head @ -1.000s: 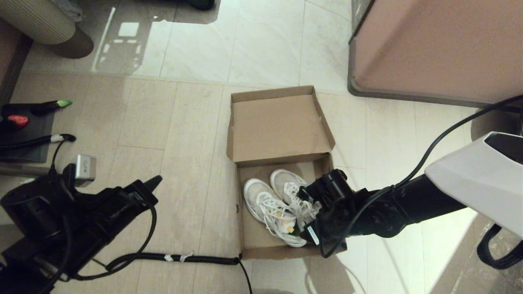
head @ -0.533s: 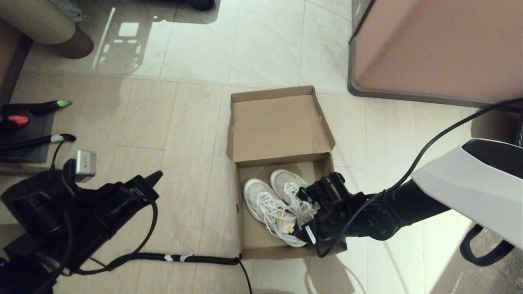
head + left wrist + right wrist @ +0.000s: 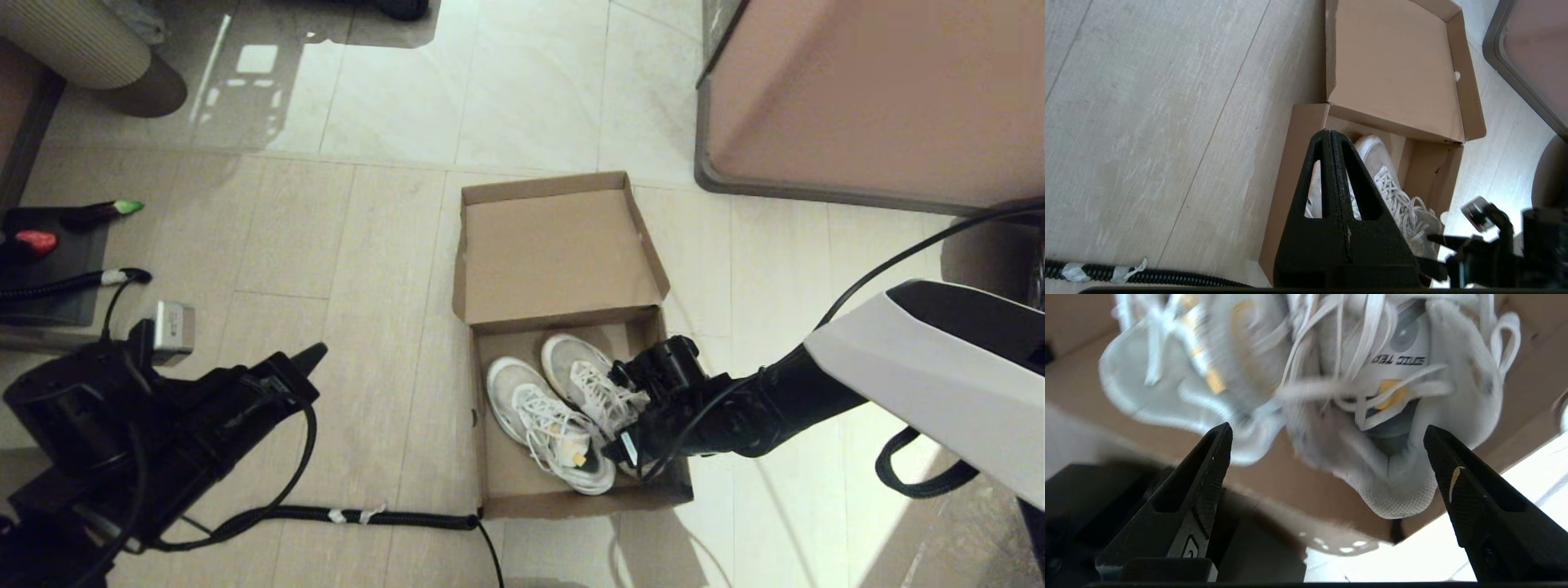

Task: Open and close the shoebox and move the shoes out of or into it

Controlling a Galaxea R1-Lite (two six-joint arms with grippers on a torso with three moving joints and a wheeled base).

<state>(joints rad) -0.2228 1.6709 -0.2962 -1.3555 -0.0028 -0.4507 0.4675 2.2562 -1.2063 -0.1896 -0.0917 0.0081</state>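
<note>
the shoebox (image 3: 563, 343) sits on the pale tiled floor (image 3: 343, 245) with its hinged lid (image 3: 555, 249) folded back flat on the far side. the shoes (image 3: 555, 408), a pair of white lace-up sneakers, lie side by side inside the box, toes toward the lid hinge and heels toward the near wall. the right gripper (image 3: 633, 425) reaches in over the box's right wall, low above the heel of the right-hand shoe (image 3: 1388, 416); in the right wrist view its two black fingers (image 3: 1208, 473) stand wide apart with the shoe's heel and collar seen between them, neither finger touching it, nothing held. the left gripper (image 3: 1330, 136) hangs off to the left of the box, well apart from it, its fingers pressed together and empty, pointing toward the box. a black cable (image 3: 343, 514) with white tape wraps lies along the floor up to the box's near left corner. a large pinkish-brown cabinet (image 3: 873, 90) stands beyond the box on the right.
</note>
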